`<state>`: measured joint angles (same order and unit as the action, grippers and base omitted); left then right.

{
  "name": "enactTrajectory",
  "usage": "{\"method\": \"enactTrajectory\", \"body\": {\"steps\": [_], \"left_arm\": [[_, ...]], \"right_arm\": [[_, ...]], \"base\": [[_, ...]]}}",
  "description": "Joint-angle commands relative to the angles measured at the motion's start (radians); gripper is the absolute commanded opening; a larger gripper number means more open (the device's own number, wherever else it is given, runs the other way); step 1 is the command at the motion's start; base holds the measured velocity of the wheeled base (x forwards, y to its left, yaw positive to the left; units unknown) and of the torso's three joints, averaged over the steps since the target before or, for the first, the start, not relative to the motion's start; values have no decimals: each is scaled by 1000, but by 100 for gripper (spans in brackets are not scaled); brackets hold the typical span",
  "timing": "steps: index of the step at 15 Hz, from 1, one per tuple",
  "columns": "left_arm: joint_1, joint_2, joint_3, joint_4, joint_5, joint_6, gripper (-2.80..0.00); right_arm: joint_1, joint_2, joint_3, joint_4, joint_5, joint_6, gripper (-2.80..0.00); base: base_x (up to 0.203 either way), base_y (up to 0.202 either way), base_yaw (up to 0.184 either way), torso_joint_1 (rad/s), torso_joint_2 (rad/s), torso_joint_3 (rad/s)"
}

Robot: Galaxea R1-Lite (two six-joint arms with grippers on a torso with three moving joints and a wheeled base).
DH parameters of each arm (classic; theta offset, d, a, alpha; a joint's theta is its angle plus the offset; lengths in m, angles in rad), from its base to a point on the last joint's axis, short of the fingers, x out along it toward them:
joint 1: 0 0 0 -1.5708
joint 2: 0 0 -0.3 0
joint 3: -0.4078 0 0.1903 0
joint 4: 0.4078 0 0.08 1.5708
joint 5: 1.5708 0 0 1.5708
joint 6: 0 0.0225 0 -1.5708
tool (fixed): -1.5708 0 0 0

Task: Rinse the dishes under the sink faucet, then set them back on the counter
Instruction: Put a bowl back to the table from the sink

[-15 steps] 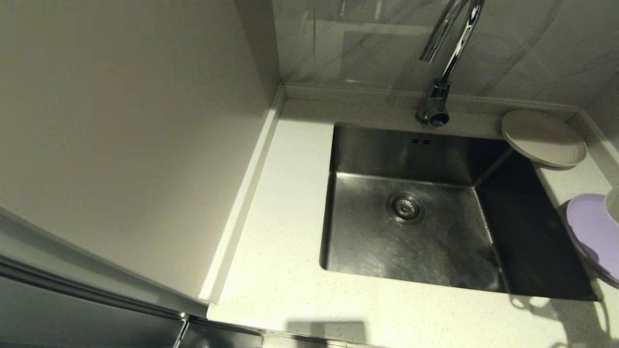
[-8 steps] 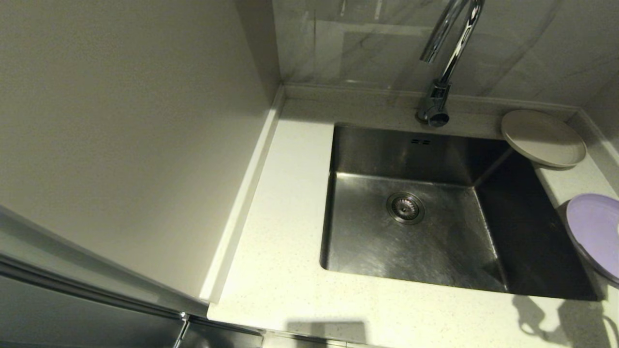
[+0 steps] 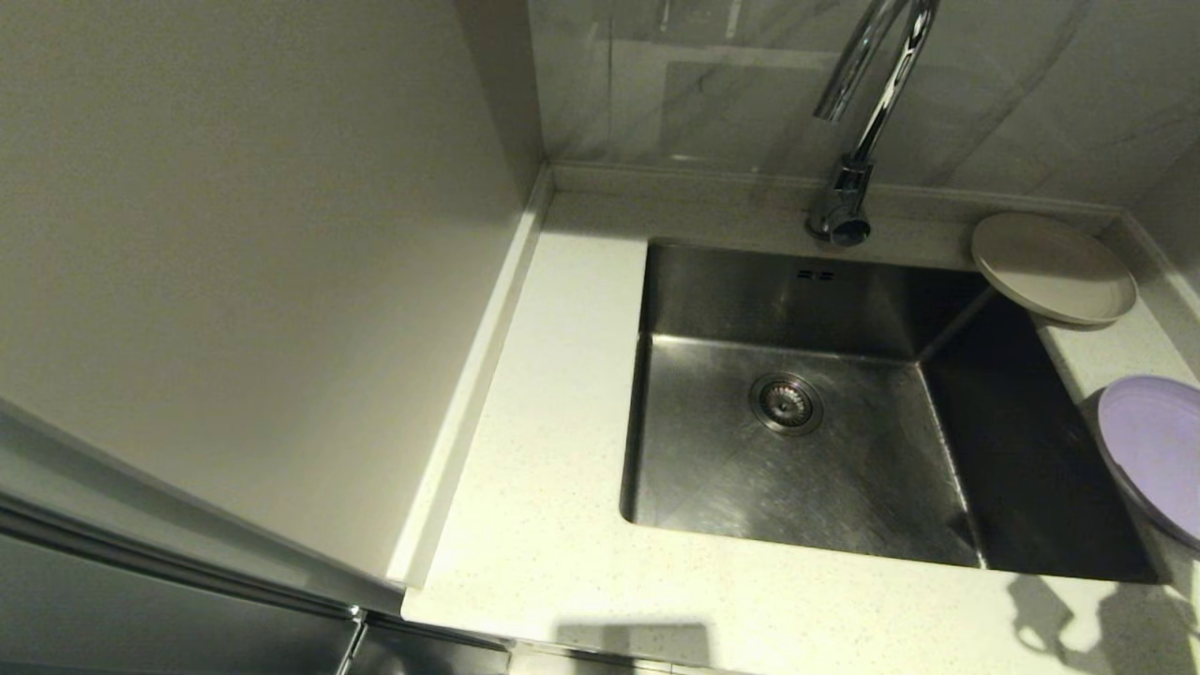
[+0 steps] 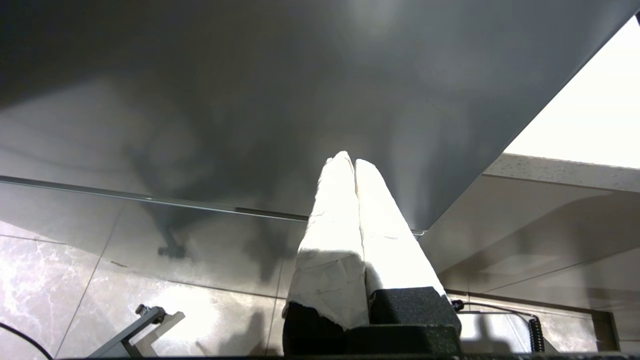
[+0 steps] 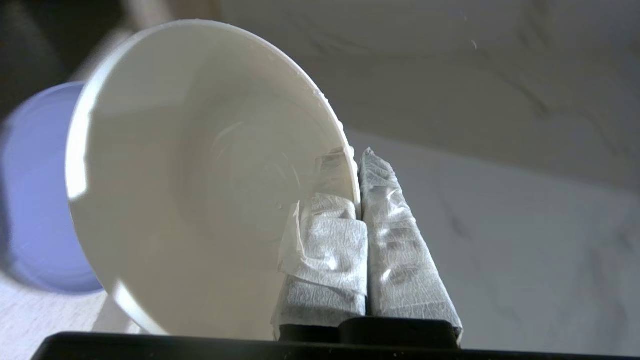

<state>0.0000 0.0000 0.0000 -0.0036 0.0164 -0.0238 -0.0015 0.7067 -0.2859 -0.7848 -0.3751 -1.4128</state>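
Right pincer clenched on white bowl rim, off right of the sink | left pincer shut, empty, parked low | risk I see: thin wet rim grip slips, bowl drops onto lilac plate on surface

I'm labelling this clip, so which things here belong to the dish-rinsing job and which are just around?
Job:
- bowl, held by the right end effector
- lilac plate
- beige plate
- sink
- faucet
- counter

Just around:
- wall tile
- left end effector, shut, parked low beside the cabinet
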Motion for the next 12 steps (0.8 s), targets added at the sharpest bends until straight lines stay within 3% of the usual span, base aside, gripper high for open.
{"method": "enactTrajectory", "body": {"steps": [1,5,7,9,12], "left_arm": [[0,-2,0,-1,0,-1,-280],[0,-2,0,-1,0,-1,-280],[0,-2,0,-1,0,-1,-280],[0,-2,0,-1,0,-1,-280],[0,-2,0,-1,0,-1,-280]], "right_arm": [[1,-47,-67,17,-22,33,-280],[-1,-48,-208,146,-52,146,-280],[0,-65,-172,151,-62,151,-280],[0,-54,-262,186,-62,153,-280],[0,-67,-285,384,-60,221,-280]], "base": [[0,0,0,0,0,0],[0,0,0,0,0,0],[0,0,0,0,0,0],[0,0,0,0,0,0],[0,0,0,0,0,0]]}}
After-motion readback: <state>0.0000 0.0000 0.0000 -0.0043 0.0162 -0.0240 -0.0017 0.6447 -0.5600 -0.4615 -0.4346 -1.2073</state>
